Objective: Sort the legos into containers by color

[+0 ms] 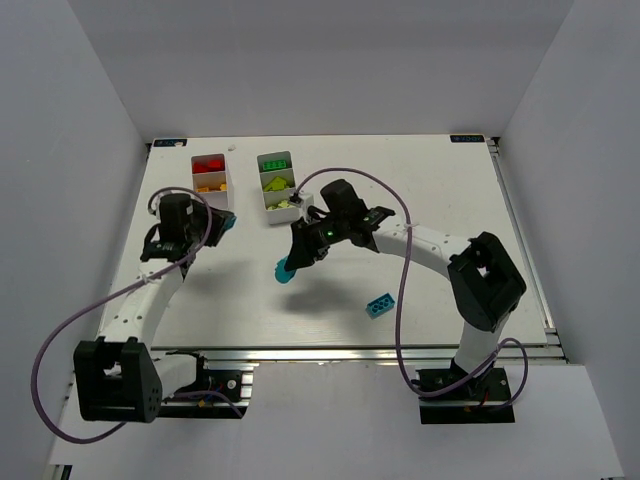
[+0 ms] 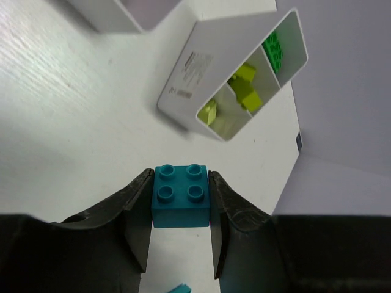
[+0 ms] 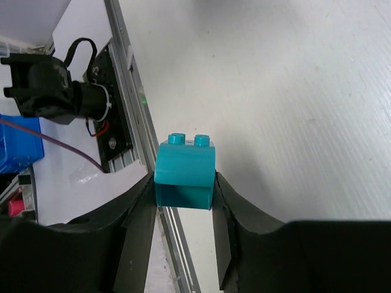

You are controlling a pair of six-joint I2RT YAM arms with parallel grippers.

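Two white containers stand at the back of the table. The left tray (image 1: 228,176) holds red and orange legos. In the right tray (image 1: 261,186) lie dark green and lime ones, which also show in the left wrist view (image 2: 201,67). My left gripper (image 1: 224,222) is beside the left tray's near end, shut on a square cyan brick (image 2: 181,196) with its studs facing the camera. My right gripper (image 1: 287,267) hovers over the middle of the table, shut on a cyan brick (image 3: 185,172). One more cyan brick (image 1: 379,305) lies loose on the table.
White walls enclose the table on the left, back and right. An aluminium rail (image 1: 380,352) runs along the near edge between the arm bases. Purple cables loop from both arms. The right tray stands close behind my right wrist.
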